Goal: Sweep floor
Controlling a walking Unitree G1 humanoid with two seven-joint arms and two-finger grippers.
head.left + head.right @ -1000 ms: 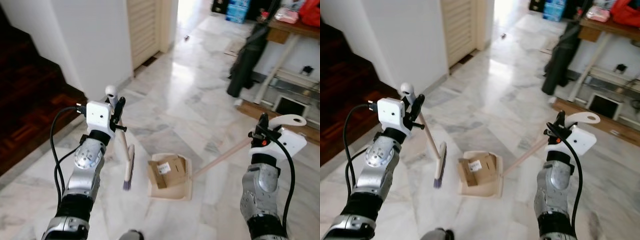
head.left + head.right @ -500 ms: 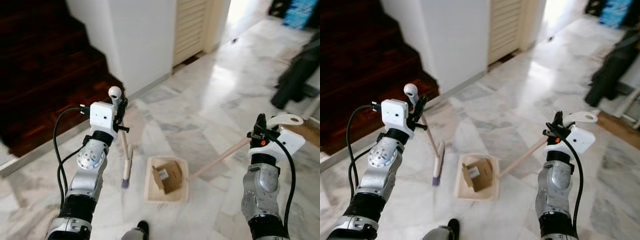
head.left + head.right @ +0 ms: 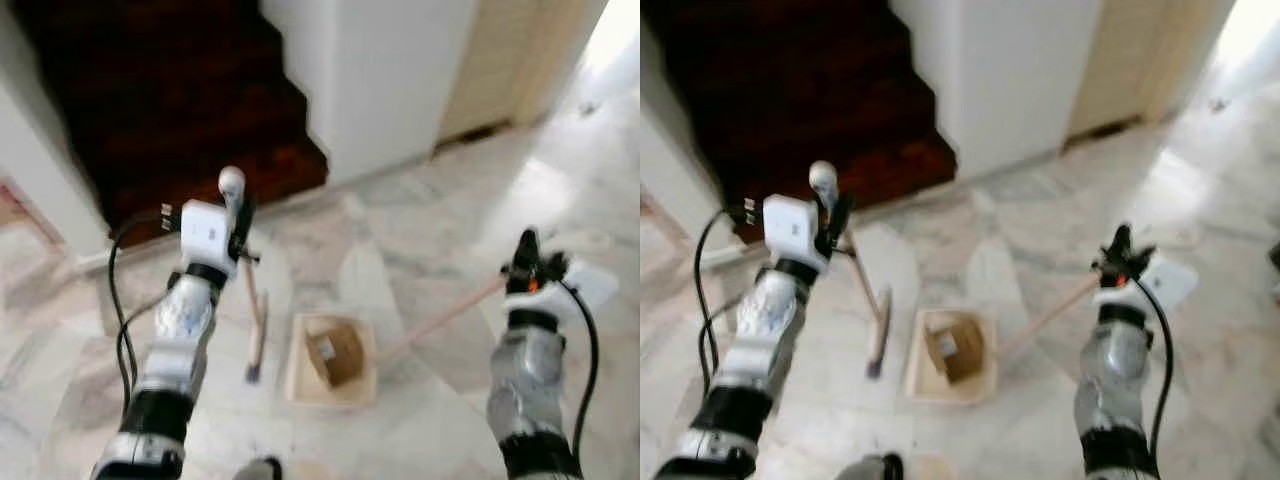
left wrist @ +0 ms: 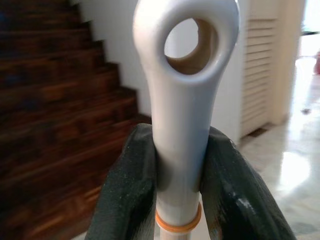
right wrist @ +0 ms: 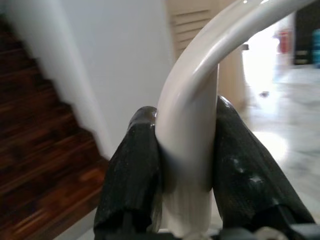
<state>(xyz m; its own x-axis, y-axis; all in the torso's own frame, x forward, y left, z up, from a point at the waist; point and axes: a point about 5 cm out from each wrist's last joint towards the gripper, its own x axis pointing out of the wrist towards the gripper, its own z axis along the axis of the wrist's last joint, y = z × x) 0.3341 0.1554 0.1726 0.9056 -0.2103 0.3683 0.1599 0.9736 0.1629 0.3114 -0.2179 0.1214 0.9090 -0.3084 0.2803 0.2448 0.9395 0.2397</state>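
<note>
A pale marble floor [image 3: 420,250] spreads ahead, meeting a dark wooden staircase [image 3: 170,100] and a white wall [image 3: 390,80] at the far side; the head views are blurred. On the floor between the two arms sits a cream dustpan [image 3: 332,360] with a piece of brown cardboard [image 3: 335,350] lying inside it. Its long pale handle [image 3: 440,318] slants up toward the robot's right, where the right end effector [image 5: 182,145] is pinching the curved white top of that handle, one black finger pressed against each side. Just beside the dustpan on the robot's left, a broom [image 3: 254,330] stands with its narrow head [image 3: 257,350] down on the floor and its stick rising to the left end effector [image 4: 180,165]. There the two black fingers [image 4: 130,195] are pressed against the white grip of the broom, just below its hanging loop [image 4: 189,45] and above an orange ring [image 4: 177,225].
</note>
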